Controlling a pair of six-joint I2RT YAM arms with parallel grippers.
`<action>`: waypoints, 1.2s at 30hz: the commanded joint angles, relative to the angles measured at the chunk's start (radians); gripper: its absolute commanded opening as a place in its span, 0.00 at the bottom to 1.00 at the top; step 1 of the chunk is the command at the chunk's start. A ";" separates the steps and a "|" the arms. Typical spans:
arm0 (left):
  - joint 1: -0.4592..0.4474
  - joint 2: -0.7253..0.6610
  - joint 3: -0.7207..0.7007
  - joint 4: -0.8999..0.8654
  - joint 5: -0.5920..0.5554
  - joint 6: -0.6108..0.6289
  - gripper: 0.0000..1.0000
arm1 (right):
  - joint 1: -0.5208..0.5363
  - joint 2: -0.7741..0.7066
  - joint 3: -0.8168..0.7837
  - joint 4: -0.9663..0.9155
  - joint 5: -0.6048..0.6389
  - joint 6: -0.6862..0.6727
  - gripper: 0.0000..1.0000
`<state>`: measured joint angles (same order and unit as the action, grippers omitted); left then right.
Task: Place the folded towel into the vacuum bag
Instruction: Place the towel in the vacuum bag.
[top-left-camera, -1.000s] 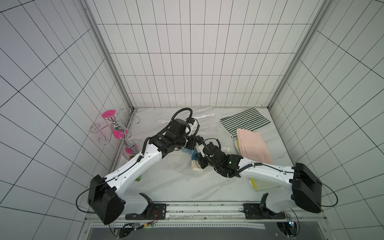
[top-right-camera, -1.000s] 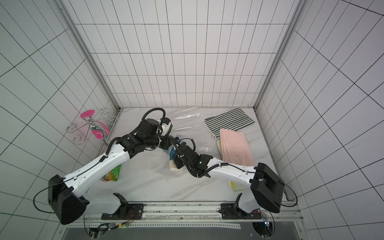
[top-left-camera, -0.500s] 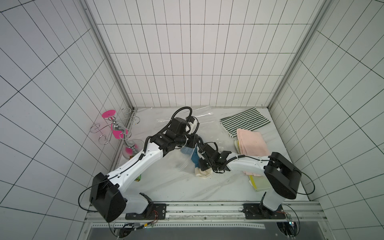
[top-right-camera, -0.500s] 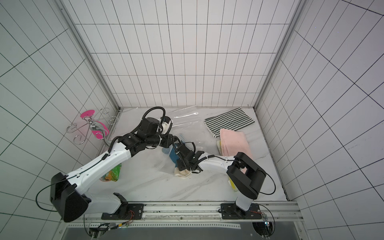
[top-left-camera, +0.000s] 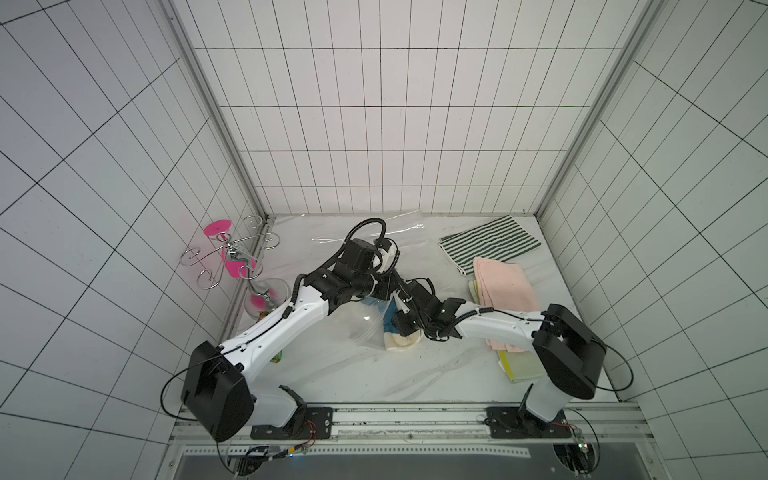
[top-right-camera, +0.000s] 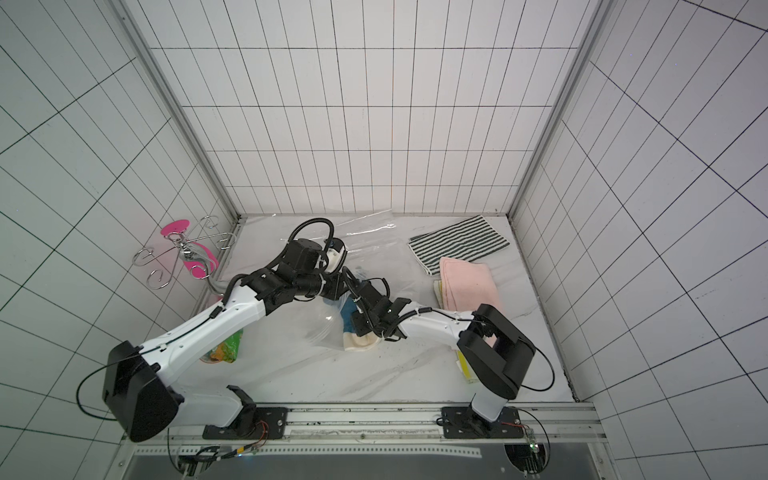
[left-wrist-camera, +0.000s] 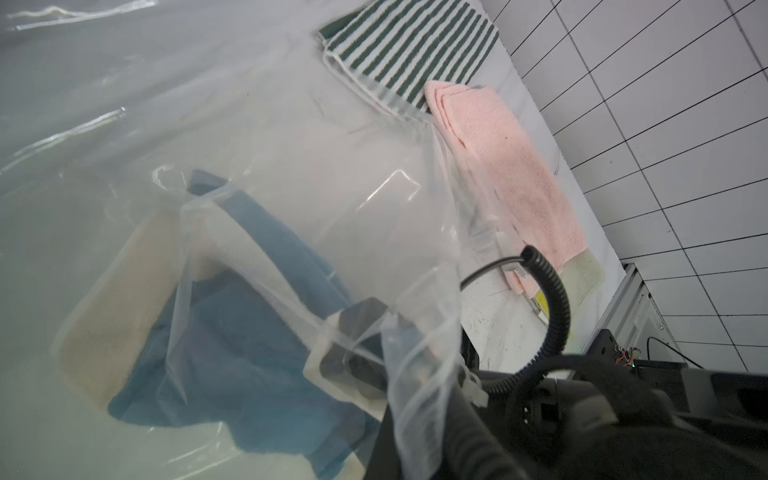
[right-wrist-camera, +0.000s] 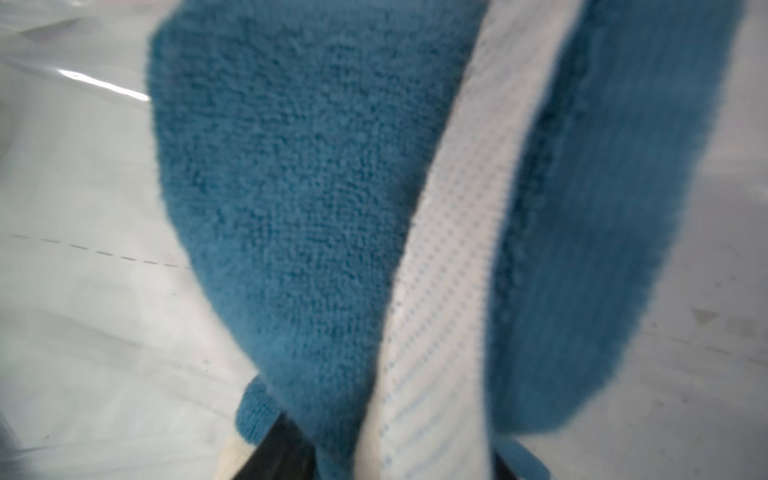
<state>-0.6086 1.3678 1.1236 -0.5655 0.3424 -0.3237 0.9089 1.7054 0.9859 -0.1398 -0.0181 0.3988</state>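
The vacuum bag (top-left-camera: 360, 329) (top-right-camera: 320, 329) is clear crinkly film spread over the table's middle and back. My left gripper (top-left-camera: 384, 291) (top-right-camera: 332, 289) is shut on a bunched edge of the bag's film (left-wrist-camera: 415, 374) and holds it up off the table. The folded towel (top-left-camera: 388, 323) (top-right-camera: 350, 316) (left-wrist-camera: 232, 345) (right-wrist-camera: 311, 187), blue with a cream underside, shows through the film. My right gripper (top-left-camera: 405, 326) (top-right-camera: 359, 326) (left-wrist-camera: 353, 353) sits at the towel's near end under the lifted film. The towel hides its jaws in the right wrist view.
A green-striped towel (top-left-camera: 490, 245), a pink towel (top-left-camera: 503, 286) and a yellow-green cloth (top-left-camera: 521, 368) lie at the right. A wire stand with pink discs (top-left-camera: 232, 257) stands at the left wall, a green packet (top-right-camera: 226, 349) under my left arm.
My right arm has lowered the towel under the lifted film, and its cream end now rests on the table. The left arm has barely moved.
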 joint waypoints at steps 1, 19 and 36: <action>0.010 0.001 -0.009 -0.005 0.043 0.008 0.00 | -0.013 0.020 -0.002 -0.017 -0.042 0.017 0.65; -0.023 -0.017 0.055 0.031 0.039 0.008 0.00 | 0.000 -0.477 -0.136 -0.015 -0.065 0.442 0.00; -0.022 -0.028 0.072 0.045 -0.027 -0.009 0.00 | 0.067 0.059 -0.104 0.587 0.337 0.382 0.40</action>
<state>-0.6292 1.3666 1.1648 -0.5579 0.3038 -0.3405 0.9638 1.7401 0.8658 0.4179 0.2420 0.7757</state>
